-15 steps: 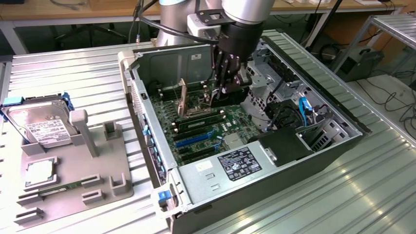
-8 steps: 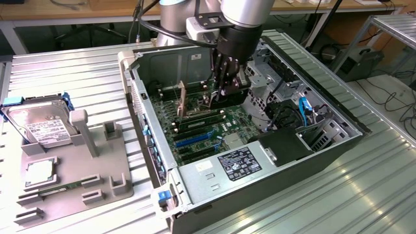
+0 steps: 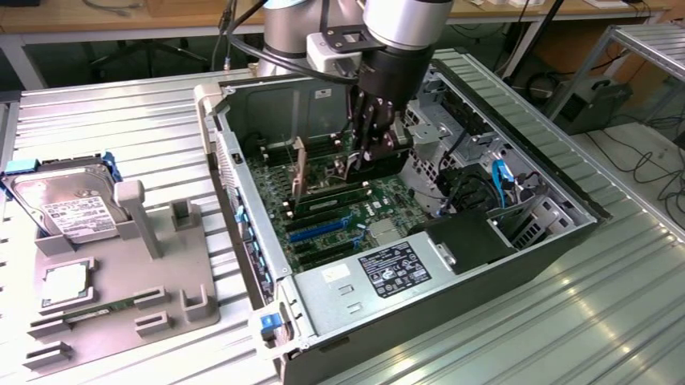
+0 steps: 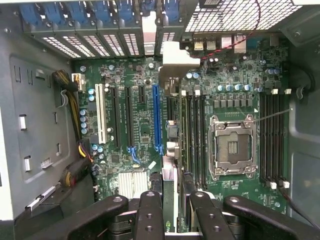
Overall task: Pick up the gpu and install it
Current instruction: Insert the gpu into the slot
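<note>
The gpu (image 3: pixel 304 172) stands on edge inside the open computer case (image 3: pixel 535 241), low over the motherboard (image 3: pixel 354 216). My gripper (image 3: pixel 370 156) reaches down from above and is shut on its upper edge. In the wrist view the card (image 4: pixel 170 195) runs edge-on away from my gripper (image 4: pixel 177 216), between the long blue slot (image 4: pixel 157 117) and the memory slots (image 4: pixel 192 135). Its tan end bracket (image 4: pixel 150 31) lies at the rear slot openings. Whether the card's lower edge sits in a slot is hidden.
The empty processor socket (image 4: pixel 232 147) lies beside the memory slots. The power supply (image 3: pixel 391 269) fills the case's near end, with the drive cage (image 3: pixel 503 216) beside it. Outside, at the exterior view's left, a grey holder plate (image 3: pixel 160 297) carries a hard drive (image 3: pixel 66 210) and a memory stick (image 3: pixel 102 311).
</note>
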Controlling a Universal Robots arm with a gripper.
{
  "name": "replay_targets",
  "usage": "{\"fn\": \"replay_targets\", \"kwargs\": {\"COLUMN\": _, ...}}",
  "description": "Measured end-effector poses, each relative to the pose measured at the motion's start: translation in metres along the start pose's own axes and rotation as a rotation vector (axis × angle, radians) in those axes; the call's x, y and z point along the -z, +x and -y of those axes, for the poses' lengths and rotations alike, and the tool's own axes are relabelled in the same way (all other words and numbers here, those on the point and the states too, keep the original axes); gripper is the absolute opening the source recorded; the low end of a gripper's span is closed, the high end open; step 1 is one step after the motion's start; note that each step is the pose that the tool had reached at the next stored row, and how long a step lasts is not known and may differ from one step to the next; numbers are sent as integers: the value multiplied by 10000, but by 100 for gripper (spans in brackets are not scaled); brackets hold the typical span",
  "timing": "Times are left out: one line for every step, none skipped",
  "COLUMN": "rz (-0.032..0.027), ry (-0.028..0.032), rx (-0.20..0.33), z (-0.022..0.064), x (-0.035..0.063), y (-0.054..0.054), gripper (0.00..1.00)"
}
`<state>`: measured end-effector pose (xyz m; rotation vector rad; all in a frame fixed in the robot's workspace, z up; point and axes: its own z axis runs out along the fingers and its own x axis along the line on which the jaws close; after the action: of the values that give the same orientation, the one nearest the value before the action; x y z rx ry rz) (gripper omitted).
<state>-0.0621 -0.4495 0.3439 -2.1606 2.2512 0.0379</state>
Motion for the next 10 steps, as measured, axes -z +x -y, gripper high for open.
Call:
{"fn": "replay_targets", "kwargs": {"rz": 0, "ry": 0, "rx": 18, "z": 0, "x": -3, "y": 2, "gripper": 26}}
{"fn": "replay_targets", "kwargs": {"rz": 0, "ry": -2, "rx": 48, "z": 0, "x": -7, "y": 3, "gripper": 26}}
{"fn": "replay_targets", "kwargs": {"rz": -2, "ry": -4, "rx": 88, "z": 0, "x": -9, "y": 4, "gripper": 26}}
{"fn": "replay_targets", "kwargs": {"rz": -1, "ry": -4, "rx": 138, "z": 1, "x": -12, "y": 5, "gripper": 26}}
{"fn": "replay_targets", "kwargs": {"rz": -1, "ry": -6, "rx": 178, "z": 0, "x": -13, "y": 6, "gripper": 26}}
{"fn": "replay_targets", "kwargs": {"rz": -1, "ry": -6, "rx": 212, "z": 0, "x": -15, "y": 6, "gripper": 26}}
{"fn": "replay_targets", "kwargs": {"rz": -1, "ry": -8, "rx": 239, "z": 0, "x": -17, "y": 7, "gripper": 26}}
{"fn": "replay_targets", "kwargs": {"rz": -1, "ry": -8, "rx": 255, "z": 0, "x": -19, "y": 8, "gripper": 26}}
{"fn": "replay_targets", "kwargs": {"rz": -1, "ry": -8, "rx": 259, "z": -1, "x": -21, "y": 9, "gripper": 26}}
{"fn": "replay_targets", "kwargs": {"rz": -1, "ry": -8, "rx": 261, "z": -1, "x": -22, "y": 9, "gripper": 26}}
